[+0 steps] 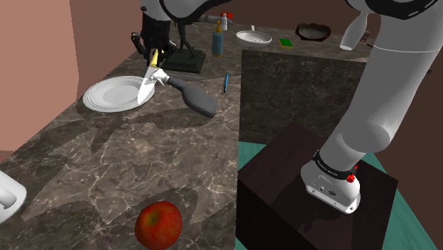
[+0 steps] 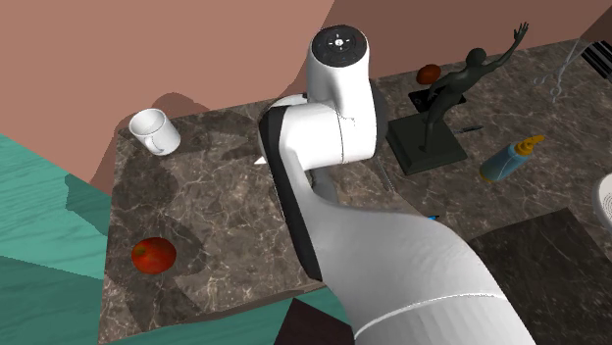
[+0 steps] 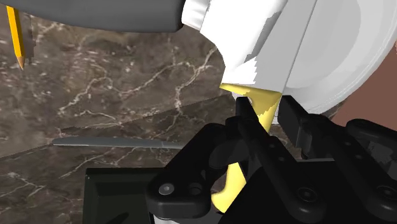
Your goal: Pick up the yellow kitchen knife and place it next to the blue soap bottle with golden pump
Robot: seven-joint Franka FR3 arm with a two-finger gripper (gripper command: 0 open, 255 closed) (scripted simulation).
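Note:
The knife [image 1: 148,77] has a yellow handle and a white blade. It hangs blade down over the near rim of a white plate [image 1: 106,96]. My gripper [image 1: 154,52] is shut on the handle. In the wrist view the two black fingers [image 3: 249,118] clasp the yellow handle [image 3: 266,105], with the white blade [image 3: 254,44] pointing away from them beside the plate [image 3: 347,57]. The blue soap bottle [image 1: 218,41] with a golden pump stands farther back on the counter, past a dark statue base [image 1: 182,63]. The second exterior view has the bottle [image 2: 504,162] right of the statue [image 2: 453,90].
A dark grey bottle [image 1: 196,99] lies just beside the knife, with a blue pen [image 1: 226,82] near the counter edge. A red apple [image 1: 157,224] and a white mug [image 2: 152,130] sit at the near end. A white bowl [image 1: 253,36] and a green sponge [image 1: 285,42] lie at the back.

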